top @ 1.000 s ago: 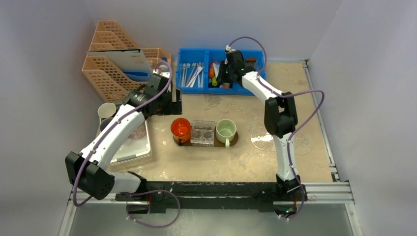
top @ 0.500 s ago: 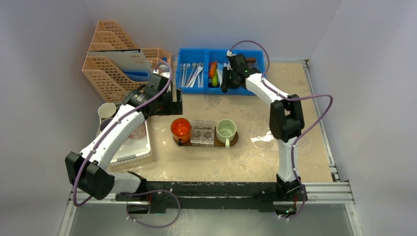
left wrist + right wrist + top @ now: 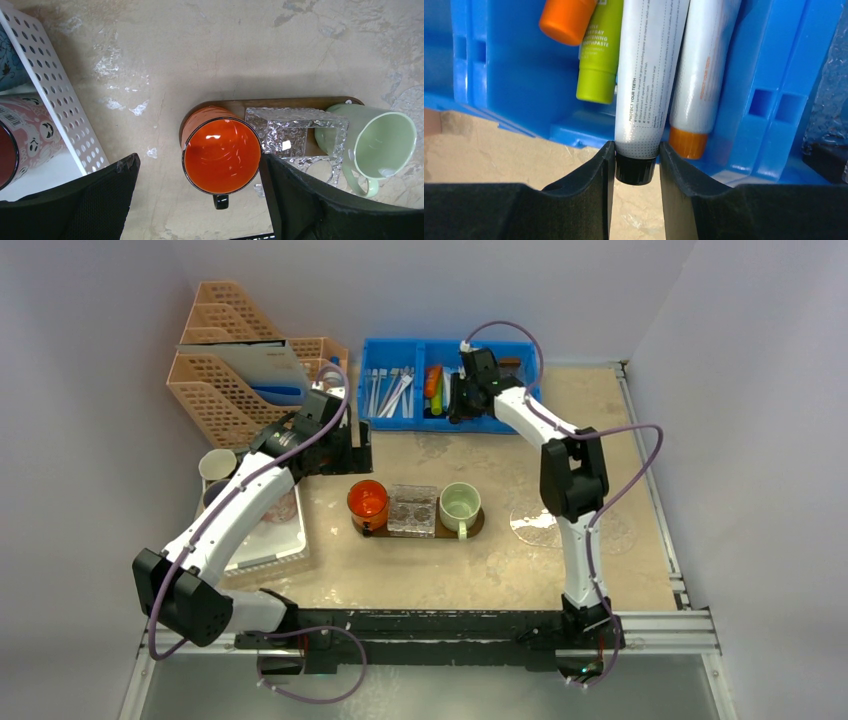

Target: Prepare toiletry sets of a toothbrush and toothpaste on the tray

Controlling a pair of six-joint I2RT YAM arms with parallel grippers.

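The right gripper (image 3: 636,165) has its jaws pinching the lower end of a pale toothpaste tube (image 3: 649,75), one finger on each side just above the black cap. The tube lies in the blue bin (image 3: 514,65), pressed between a green tube (image 3: 599,55) on its left and a white tube with an orange cap (image 3: 704,75) on its right. Whether it is lifted off the bin floor I cannot tell. The bin's lower wall runs just behind the cap, so there is little room there.

From above, the bin (image 3: 385,352) sits at upper middle, tight against the back wall. The toothbrushes (image 3: 392,390) lie in its left compartment, and the right gripper (image 3: 462,402) and its arm hide much of the right one.

The tray (image 3: 477,527) is at the centre of the frame. An orange mug (image 3: 221,155), a clear dish (image 3: 295,135) and a green mug (image 3: 385,145) stand on it, leaving only thin slivers of wood (image 3: 280,102) showing. A strip of bare tabletop (image 3: 440,455) separates bin and tray.

The left gripper (image 3: 197,167) hangs above the orange mug with its jaws spread wide, holding nothing. At the left of the frame the perforated wall of a white tray (image 3: 55,100) stands near. A pink mug (image 3: 25,135) inside it is cut off by the frame edge.

Right of the wooden tray something flat and clear (image 3: 600,530) lies on the table, too faint to make out.
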